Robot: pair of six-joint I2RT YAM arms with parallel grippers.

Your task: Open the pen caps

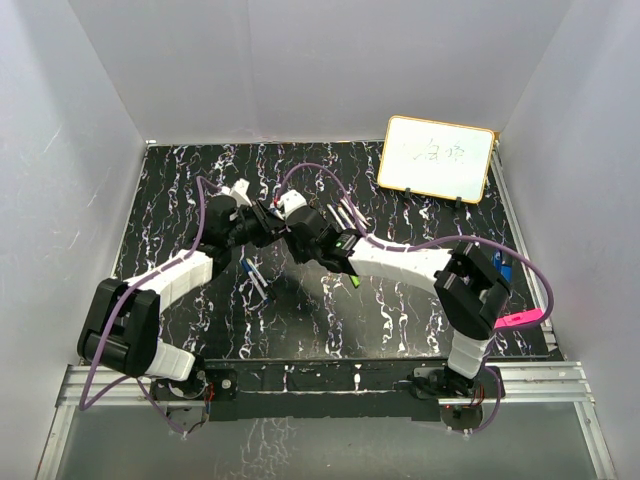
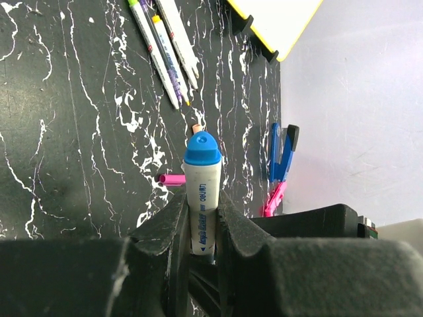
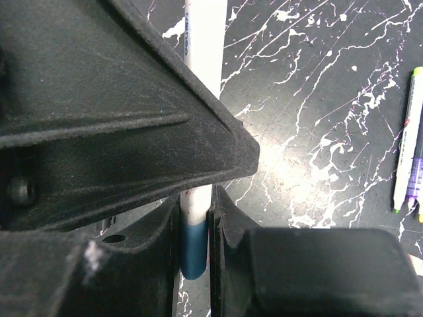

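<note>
The left gripper (image 2: 201, 201) clamps the white pen (image 2: 201, 218) by its barrel, blue end (image 2: 202, 149) pointing up the frame. The right gripper (image 3: 195, 221) pinches the pen's other blue end (image 3: 193, 254) at bottom centre of its view, in line with the barrel. A straight pull downward looks clear, with the spare pens (image 3: 408, 145) well apart at the right edge.

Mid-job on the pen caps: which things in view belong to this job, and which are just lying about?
Job:
- pen, in the left gripper
- its other blue end, in the right gripper
- loose pens
- loose pink cap

Lying about:
- whiteboard
- blue clip-like object
- pink strip
</note>
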